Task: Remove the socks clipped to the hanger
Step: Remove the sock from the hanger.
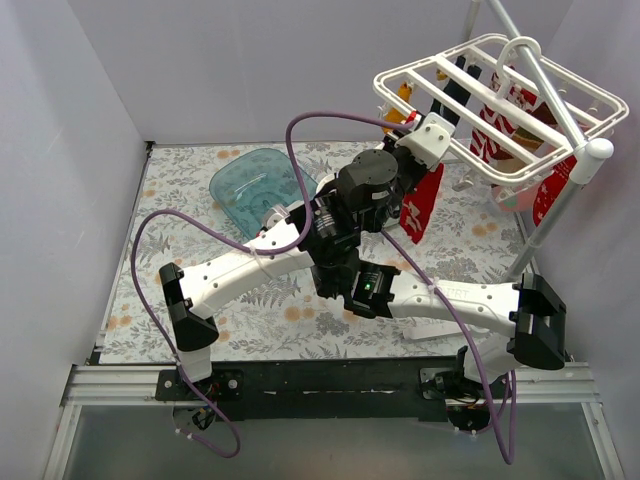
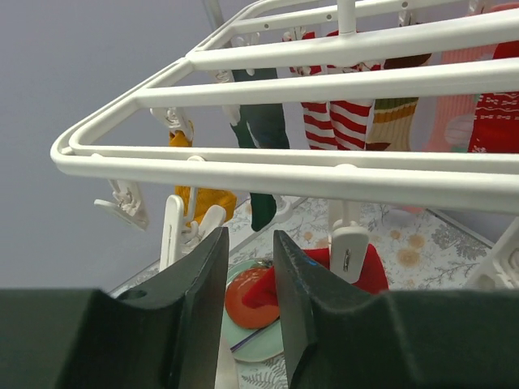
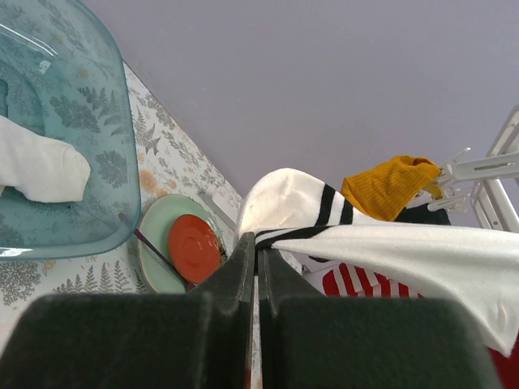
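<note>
The white hanger (image 1: 500,100) hangs at the back right, and its bars (image 2: 324,85) fill the top of the left wrist view. Clipped under it are socks: mustard yellow (image 2: 203,198), dark (image 2: 263,130), red-and-white striped (image 2: 336,121), pale pink (image 2: 458,121) and red (image 2: 496,113). A red sock (image 1: 425,205) hangs lowest from a clip (image 2: 350,251). My left gripper (image 2: 249,235) is just below the hanger's near bar, open, with nothing between its fingers. My right gripper (image 3: 256,239) is shut on a white sock with black stripes (image 3: 381,239). In the top view it is hidden under the left arm.
A blue translucent tub (image 1: 255,185) stands at the back centre with a white sock (image 3: 40,166) in it. A green plate with an orange disc (image 3: 182,247) lies beside it. The hanger's stand pole (image 1: 555,215) slants down at the right. Both arms cross mid-table.
</note>
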Controlling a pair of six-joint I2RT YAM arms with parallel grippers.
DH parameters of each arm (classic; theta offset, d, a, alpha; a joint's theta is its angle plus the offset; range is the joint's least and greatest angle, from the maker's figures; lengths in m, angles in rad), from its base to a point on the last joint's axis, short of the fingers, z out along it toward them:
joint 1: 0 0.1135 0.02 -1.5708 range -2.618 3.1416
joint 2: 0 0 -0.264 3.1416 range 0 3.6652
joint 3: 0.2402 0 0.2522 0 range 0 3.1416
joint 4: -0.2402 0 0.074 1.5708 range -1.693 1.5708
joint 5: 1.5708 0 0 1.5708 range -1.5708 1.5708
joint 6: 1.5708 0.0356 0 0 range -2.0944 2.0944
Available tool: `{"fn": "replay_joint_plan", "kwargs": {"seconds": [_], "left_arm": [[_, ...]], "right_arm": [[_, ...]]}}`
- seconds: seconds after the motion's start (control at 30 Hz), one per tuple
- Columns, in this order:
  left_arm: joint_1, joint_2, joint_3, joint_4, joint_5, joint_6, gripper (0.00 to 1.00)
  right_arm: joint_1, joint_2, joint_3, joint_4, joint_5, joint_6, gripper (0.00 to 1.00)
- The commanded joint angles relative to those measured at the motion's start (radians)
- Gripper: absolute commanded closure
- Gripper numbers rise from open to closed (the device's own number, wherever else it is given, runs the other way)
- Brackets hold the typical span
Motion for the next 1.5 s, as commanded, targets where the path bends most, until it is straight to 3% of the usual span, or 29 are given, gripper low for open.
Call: {"fn": "replay_joint_plan", "kwargs": {"seconds": [0.0,0.77,1.47], "left_arm": [[0.002,-0.055,-0.017,-0.014,0.011,0.037,0.70],[0.000,-0.031,0.020,0.063,-0.076,0.187,0.64],[0.002,0.032,0.028,0.063,-0.129,0.334,0.43]], "right_arm": [[0.022,0.007,0.050,-0.013,-0.051,0.023,0.99],[0.023,-0.015,0.039,-0.018,-0.066,0.036,0.99],[0.034,-0.033,0.032,-0.016,-0.074,0.036,0.99]]}}
